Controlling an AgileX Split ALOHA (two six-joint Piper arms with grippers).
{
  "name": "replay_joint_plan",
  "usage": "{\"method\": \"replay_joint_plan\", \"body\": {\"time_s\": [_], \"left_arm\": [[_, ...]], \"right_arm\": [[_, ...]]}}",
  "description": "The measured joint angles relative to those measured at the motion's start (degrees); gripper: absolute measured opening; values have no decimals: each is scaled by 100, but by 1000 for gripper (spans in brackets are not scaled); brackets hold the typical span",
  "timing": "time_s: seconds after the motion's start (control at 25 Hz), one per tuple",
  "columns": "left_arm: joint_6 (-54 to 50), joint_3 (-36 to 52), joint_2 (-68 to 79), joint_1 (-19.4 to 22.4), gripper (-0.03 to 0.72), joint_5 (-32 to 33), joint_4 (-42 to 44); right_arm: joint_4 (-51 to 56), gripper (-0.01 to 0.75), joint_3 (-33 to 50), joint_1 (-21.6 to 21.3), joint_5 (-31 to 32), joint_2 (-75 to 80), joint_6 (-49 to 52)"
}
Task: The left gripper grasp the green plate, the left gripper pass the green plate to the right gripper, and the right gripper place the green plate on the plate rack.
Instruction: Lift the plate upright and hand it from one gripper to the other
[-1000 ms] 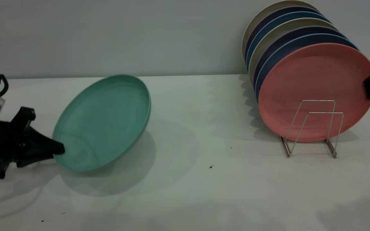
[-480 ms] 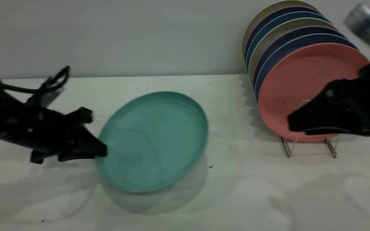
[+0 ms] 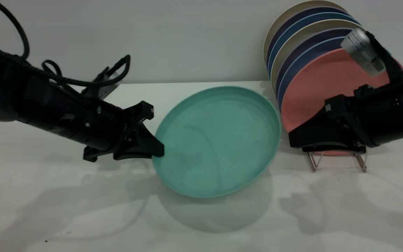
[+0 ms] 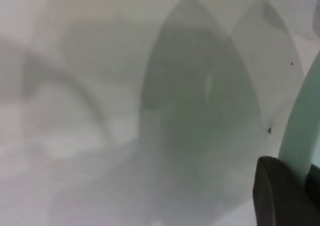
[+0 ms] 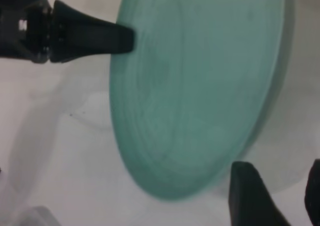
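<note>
Mid-counter, lifted clear: I see the green plate [image 3: 217,141] held tilted above the counter [image 3: 201,224], its shadow on the surface beneath it.
Hidden from me: the rack [image 3: 336,161] is mostly covered by the right hand; only its base rails and the feet of its loops show below the hand.
Cut off: in the left wrist view I get only a strip of the plate's rim [image 4: 300,136] and one dark fingertip [image 4: 277,193] at the frame's corner.
Hard to read: in the right wrist view the right hand's fingers [image 5: 252,196] show only as dark tips at the frame's edge.
Around: a salmon-pink plate [image 3: 313,87] stands at the front of the rack, with blue and cream plates [image 3: 292,38] upright behind it.
In the way: the right arm crosses in front of the pink plate and the rack.
Left hand [image 3: 154,148]: clamped on the plate's left rim, one finger over the upper face; the right wrist view shows that same finger [image 5: 95,36] lying on the rim.
Right hand [image 3: 292,138]: just beside the plate's right rim, not touching it as far as I can see; the right wrist view shows its two fingertips spread, with a gap between them, close below the rim [image 5: 200,101].
</note>
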Motion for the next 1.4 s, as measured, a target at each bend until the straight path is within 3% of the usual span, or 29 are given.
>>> {"method": "replay_joint_plan", "body": {"time_s": [0.36, 0.6, 0.72, 0.88, 1.04, 1.24, 1.4], "left_arm": [[-22, -6, 0, -408, 14, 53, 0], [-28, -17, 0, -471, 14, 347, 0], [54, -17, -16, -471, 14, 358, 0], [286, -17, -114, -466, 14, 430, 0], [571, -17, -127, -453, 31, 766, -115], [748, -17, -127, -344, 109, 1318, -110], [772, -17, -127, -182, 292, 1861, 178]], "right_arm": [[7, 294, -229, 0, -218, 7, 9], [11, 281, -229, -4, -333, 7, 164], [11, 220, -229, -4, -343, 7, 318], [62, 84, -229, -18, -464, 7, 537], [63, 46, -229, -49, -670, 7, 605], [63, 36, -229, -98, -732, 7, 608], [63, 37, -229, -98, -630, 7, 608]]}}
